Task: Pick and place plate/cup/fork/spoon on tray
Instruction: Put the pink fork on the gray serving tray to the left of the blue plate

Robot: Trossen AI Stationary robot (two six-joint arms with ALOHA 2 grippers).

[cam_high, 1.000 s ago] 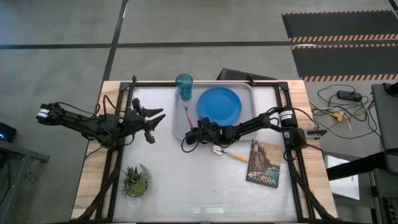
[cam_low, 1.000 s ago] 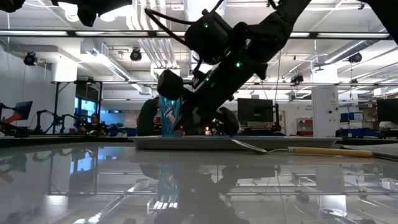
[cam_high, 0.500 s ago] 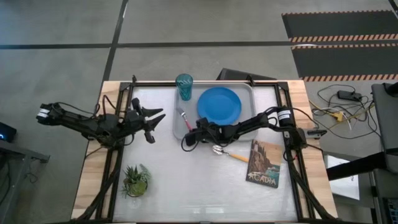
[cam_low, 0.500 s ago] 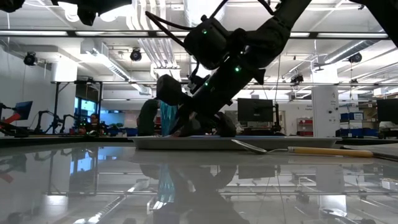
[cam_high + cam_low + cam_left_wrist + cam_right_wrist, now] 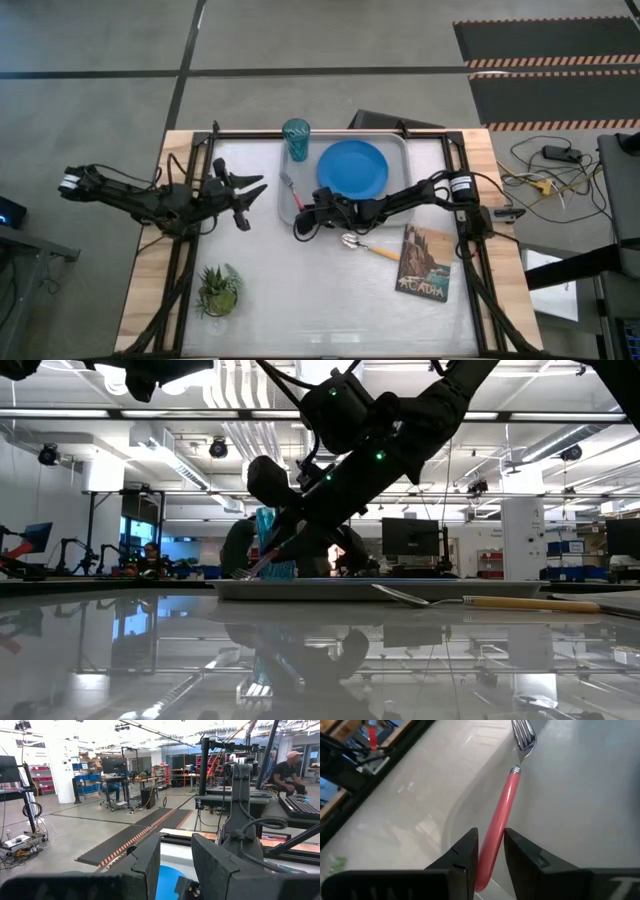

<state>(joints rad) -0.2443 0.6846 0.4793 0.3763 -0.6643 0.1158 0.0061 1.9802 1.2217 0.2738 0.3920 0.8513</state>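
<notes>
We see the fork (image 5: 506,800) lying tines-first over the tray (image 5: 288,208) rim near its left edge, its pink handle between the right gripper (image 5: 487,865) jaws, slightly parted, seemingly releasing. Left gripper (image 5: 243,197) waits over the counter, jaws apart, empty.

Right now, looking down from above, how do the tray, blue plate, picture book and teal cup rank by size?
Largest to smallest:
1. tray
2. blue plate
3. picture book, looks close to the plate, so these two are uncertain
4. teal cup
</notes>
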